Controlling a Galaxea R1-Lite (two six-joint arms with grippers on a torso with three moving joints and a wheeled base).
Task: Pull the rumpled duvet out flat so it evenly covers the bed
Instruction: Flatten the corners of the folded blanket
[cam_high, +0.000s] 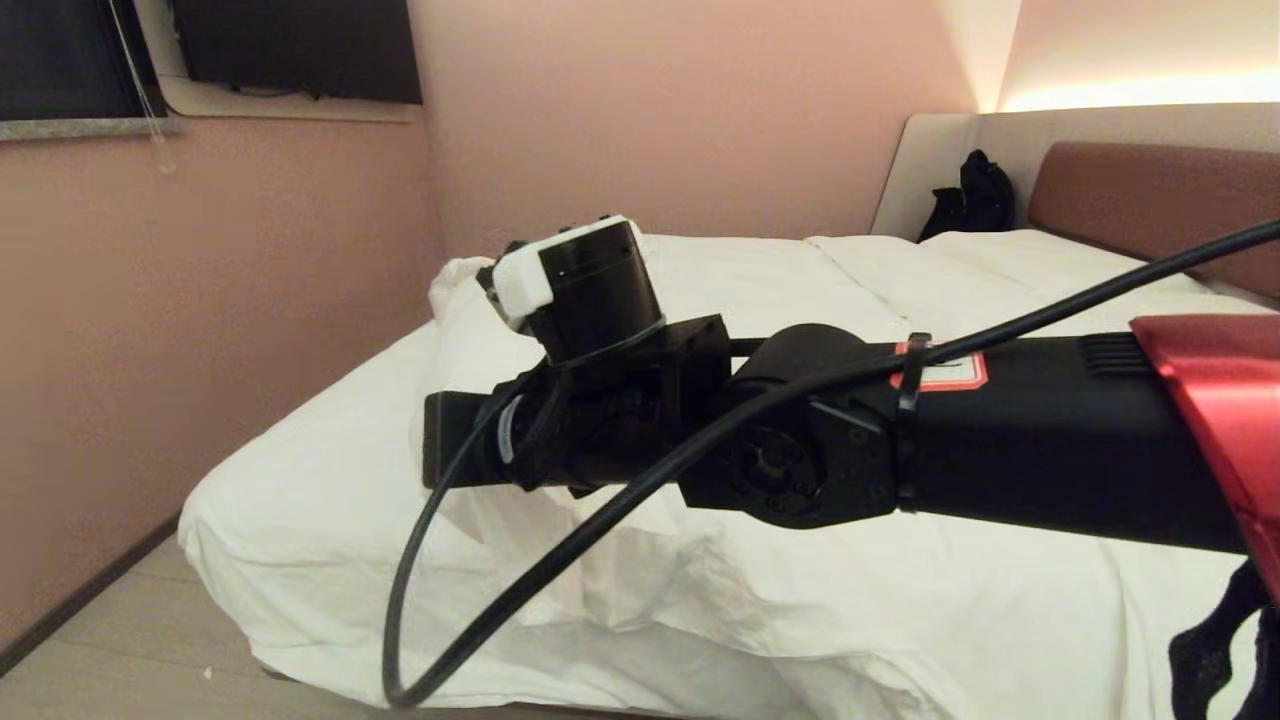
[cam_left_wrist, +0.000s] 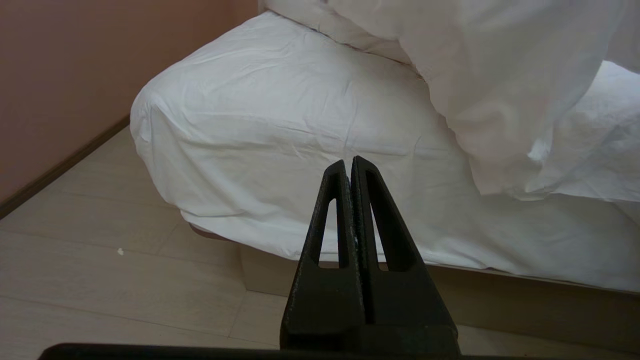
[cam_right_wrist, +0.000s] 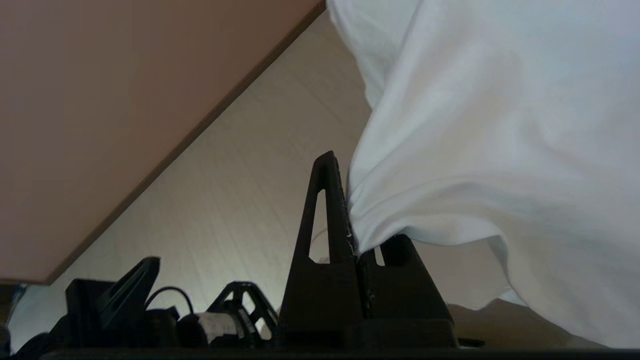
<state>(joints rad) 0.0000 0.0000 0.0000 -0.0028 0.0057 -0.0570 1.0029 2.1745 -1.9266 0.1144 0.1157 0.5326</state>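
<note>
The task looks only begun; the duvet (cam_high: 700, 590) lies bunched at the foot of the bed (cam_left_wrist: 280, 150), hanging over its edge, with bare sheet beside it; the right gripper (cam_right_wrist: 350, 220) is closed on a duvet fold; the left gripper (cam_left_wrist: 350, 167), fingers pressed together on nothing, waits in front of the bed; spreading the duvet flat remains.

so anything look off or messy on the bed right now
Yes: the duvet is bunched and folded back near the foot of the bed, leaving bare sheet at that corner. The right gripper pinches a fold; a black bag sits by the headboard.
</note>
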